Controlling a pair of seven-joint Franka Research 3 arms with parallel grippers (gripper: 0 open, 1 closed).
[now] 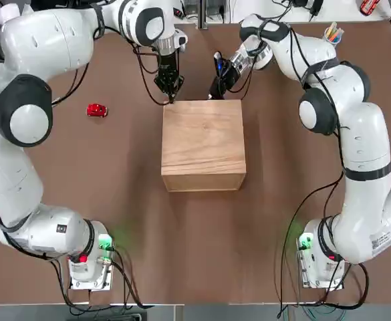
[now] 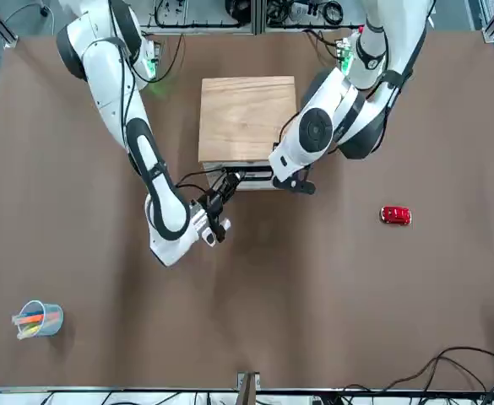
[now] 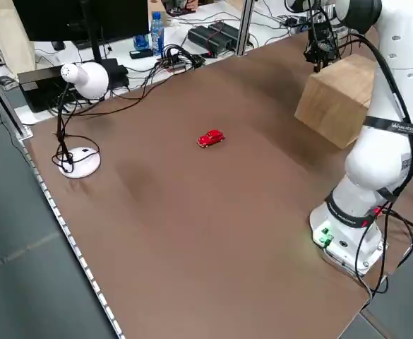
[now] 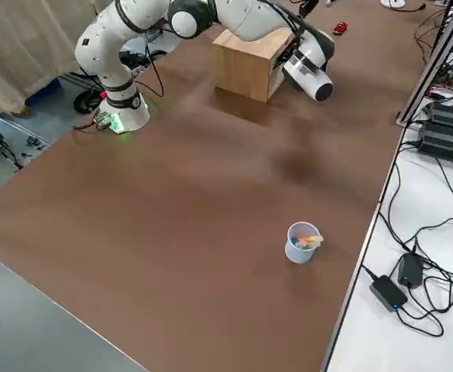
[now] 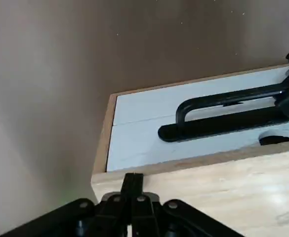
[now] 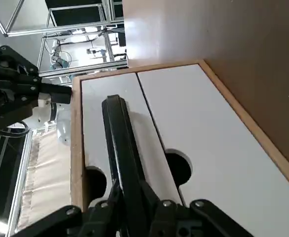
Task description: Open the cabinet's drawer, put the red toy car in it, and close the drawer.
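Note:
The light-wood cabinet [image 1: 202, 144] stands mid-table with its white front panels [image 6: 184, 123] facing away from the arms' bases. The drawer is pushed in; a black bar handle and dark half-round notches [image 6: 180, 168] show on the front. My left gripper [image 1: 171, 93] is shut and empty, its tip [image 5: 133, 178] at the top front edge near one corner. My right gripper [image 1: 215, 93] holds the black handle [image 6: 118, 143] lying across the white front between two notches. The red toy car [image 1: 97, 110] sits on the bare table, well off to the cabinet's left.
A cup of coloured pens [image 1: 332, 33] stands at the far right corner. A white desk lamp [image 3: 79, 78] stands at the table's left edge. Cables and boxes lie beyond the far edge. Open brown table [image 1: 202, 247] lies between the cabinet and the arm bases.

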